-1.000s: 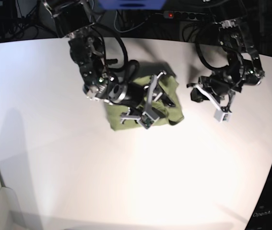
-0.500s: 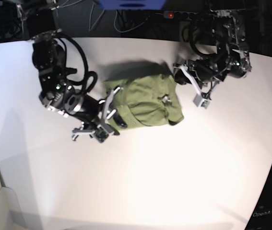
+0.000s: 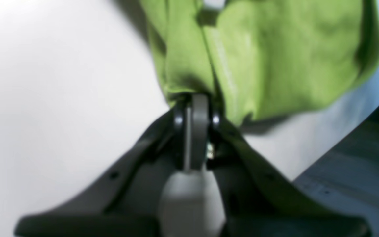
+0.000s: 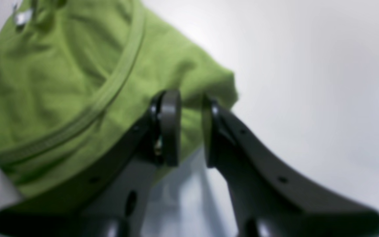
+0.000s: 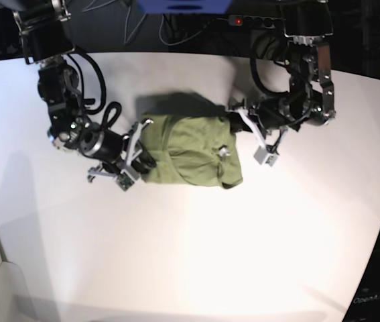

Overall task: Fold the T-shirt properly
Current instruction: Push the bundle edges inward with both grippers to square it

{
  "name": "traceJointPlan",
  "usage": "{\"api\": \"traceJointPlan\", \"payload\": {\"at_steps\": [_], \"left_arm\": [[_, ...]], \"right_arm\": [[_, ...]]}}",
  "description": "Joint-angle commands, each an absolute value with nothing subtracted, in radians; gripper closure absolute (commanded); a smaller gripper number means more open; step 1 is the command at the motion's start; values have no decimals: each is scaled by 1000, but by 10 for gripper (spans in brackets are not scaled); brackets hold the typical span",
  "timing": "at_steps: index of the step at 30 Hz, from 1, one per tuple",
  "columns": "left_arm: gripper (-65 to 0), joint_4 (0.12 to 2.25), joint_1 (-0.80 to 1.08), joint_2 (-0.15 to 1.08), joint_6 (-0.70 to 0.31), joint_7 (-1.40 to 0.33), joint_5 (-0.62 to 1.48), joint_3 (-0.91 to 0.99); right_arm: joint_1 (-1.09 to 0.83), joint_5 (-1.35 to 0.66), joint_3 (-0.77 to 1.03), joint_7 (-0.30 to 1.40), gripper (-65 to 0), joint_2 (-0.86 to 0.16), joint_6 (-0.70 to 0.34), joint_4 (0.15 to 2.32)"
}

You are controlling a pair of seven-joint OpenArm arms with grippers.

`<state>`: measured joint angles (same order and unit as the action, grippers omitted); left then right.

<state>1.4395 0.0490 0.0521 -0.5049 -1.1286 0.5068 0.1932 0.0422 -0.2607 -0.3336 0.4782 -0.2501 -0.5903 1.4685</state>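
Observation:
The green T-shirt lies as a folded bundle in the middle of the white table, a small white tag near its right side. My right gripper is at the bundle's left edge. In the right wrist view its jaws stand a narrow gap apart, with a corner of the T-shirt showing in the gap. My left gripper is at the bundle's right edge. In the left wrist view it is shut, tips pressed against the hem of the T-shirt.
A power strip with a red light and dark cables lie beyond the table's far edge. The table's edge runs close on the right in the left wrist view.
The right arm drew back from over the shirt to its left edge and its jaws narrowed. The left arm came in from the right to the shirt's right edge. The bundle shifted left.

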Motion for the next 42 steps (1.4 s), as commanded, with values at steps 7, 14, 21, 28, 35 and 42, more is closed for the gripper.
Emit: {"api": "traceJointPlan", "payload": {"at_steps": [7, 14, 21, 28, 35, 42], "left_arm": [[-28, 1313, -136, 2, -495, -1052, 486, 197], [-28, 1264, -341, -10, -493, -1066, 487, 223], [-28, 1356, -369, 47, -501, -1251, 486, 389], [-28, 1454, -140, 62, -503, -1326, 487, 360], [-28, 1452, -35, 18, -503, -1288, 486, 257], [-28, 1399, -48, -19, -493, -1219, 484, 162]], "right_arm": [[-77, -272, -331, 450, -99, -248, -596, 1488], [-259, -272, -331, 390, -99, -254, -593, 1636], [-374, -271, -228, 392, -99, -282, -593, 1844], [-338, -272, -145, 398, -99, -283, -596, 1850], [-321, -271, -104, 395, -99, -311, -598, 1797], [-331, -272, -101, 354, -99, -311, -598, 1670]]}}
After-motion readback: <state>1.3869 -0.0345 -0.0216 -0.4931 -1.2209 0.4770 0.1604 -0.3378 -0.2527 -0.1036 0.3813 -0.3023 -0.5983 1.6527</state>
